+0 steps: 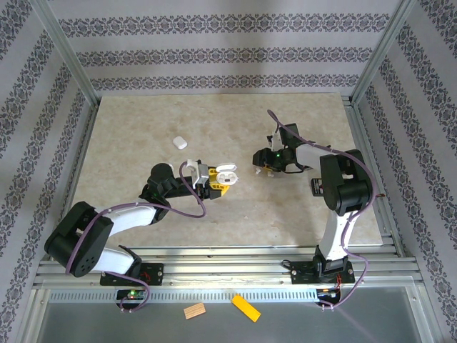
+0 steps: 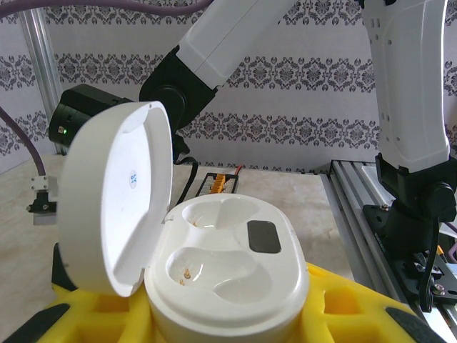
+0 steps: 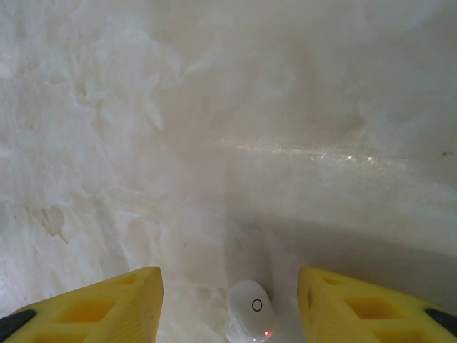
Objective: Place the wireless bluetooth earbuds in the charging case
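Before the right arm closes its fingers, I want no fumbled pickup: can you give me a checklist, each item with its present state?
1. Lid of the charging case swung open: ok.
2. Wells of the case free of earbuds: ok.
3. Left gripper clamped on the case, holding it upright: ok.
4. Right gripper open: ok.
5. Earbud lying between the right fingers: ok.
6. Fingers low enough to catch the earbud: cannot tell.
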`<state>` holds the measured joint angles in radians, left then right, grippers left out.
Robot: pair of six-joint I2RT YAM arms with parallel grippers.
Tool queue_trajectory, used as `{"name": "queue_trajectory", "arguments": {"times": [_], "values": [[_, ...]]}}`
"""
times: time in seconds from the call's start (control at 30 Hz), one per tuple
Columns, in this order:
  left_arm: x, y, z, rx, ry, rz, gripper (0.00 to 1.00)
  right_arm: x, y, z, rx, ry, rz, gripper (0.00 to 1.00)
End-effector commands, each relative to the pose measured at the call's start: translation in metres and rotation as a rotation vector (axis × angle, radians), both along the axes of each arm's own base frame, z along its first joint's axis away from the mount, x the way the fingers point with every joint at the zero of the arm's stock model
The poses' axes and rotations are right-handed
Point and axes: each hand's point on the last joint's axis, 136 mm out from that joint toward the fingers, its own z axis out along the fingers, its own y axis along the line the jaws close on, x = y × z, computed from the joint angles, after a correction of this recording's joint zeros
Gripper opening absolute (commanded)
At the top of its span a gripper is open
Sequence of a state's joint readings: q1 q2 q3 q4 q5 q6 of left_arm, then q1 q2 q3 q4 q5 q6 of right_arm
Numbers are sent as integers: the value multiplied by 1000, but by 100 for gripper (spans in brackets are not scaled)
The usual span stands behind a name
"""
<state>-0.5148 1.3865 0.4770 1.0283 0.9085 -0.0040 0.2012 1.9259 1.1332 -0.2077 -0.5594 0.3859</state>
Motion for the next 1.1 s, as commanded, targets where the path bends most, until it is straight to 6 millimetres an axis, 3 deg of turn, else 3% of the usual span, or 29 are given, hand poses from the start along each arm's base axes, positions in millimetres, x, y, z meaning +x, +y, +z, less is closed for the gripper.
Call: {"name": "queue_trajectory", "arguments": {"times": [0.0,0.37,0.67,1.07], "values": [[0,2,1,0,-14,-9,30,-10,10,-6,12,30,49,52],[-3,3,0,3,-17,-9,30,-19,18,-9,13,47,76,50],[-3,3,-1,7,-20,-11,30,-19,17,-16,8,69,57,41],[-3,4,-2,10,-22,-7,31,-18,16,-18,0,83,42,18]]}}
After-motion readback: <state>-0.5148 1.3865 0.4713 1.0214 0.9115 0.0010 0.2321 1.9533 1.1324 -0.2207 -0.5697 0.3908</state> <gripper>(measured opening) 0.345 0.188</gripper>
